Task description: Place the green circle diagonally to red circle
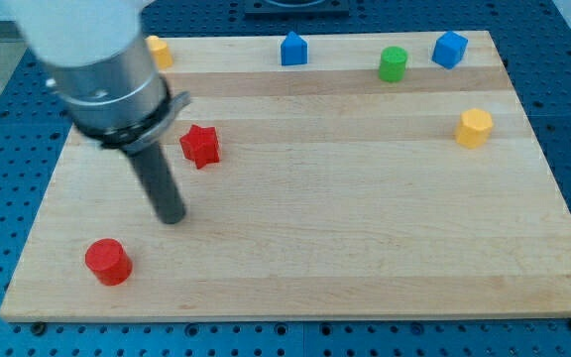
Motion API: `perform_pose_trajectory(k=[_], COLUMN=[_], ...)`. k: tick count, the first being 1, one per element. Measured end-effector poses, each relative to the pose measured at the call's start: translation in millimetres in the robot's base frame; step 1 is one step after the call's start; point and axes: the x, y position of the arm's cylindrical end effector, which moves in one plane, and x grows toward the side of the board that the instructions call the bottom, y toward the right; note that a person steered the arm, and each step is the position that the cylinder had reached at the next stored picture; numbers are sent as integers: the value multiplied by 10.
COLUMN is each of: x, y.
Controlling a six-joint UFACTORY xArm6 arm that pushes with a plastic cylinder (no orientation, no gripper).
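The green circle (393,63) stands near the view's top right on the wooden board (365,248). The red circle (108,261) stands near the view's bottom left. My tip (171,216) rests on the board up and to the right of the red circle, a short gap away, and below the red star (200,146). The tip is far left of the green circle and touches no block.
A blue house-shaped block (293,49) and a blue hexagon-like block (448,49) sit along the top edge. A yellow block (475,128) stands at the right. Another yellow block (159,52) shows at the top left, partly behind the arm.
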Motion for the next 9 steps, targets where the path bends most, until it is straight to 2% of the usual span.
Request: perform_pose_trajectory(k=[3,6,9], x=[-1001,-2092,-2433], y=[1377,1646,2107])
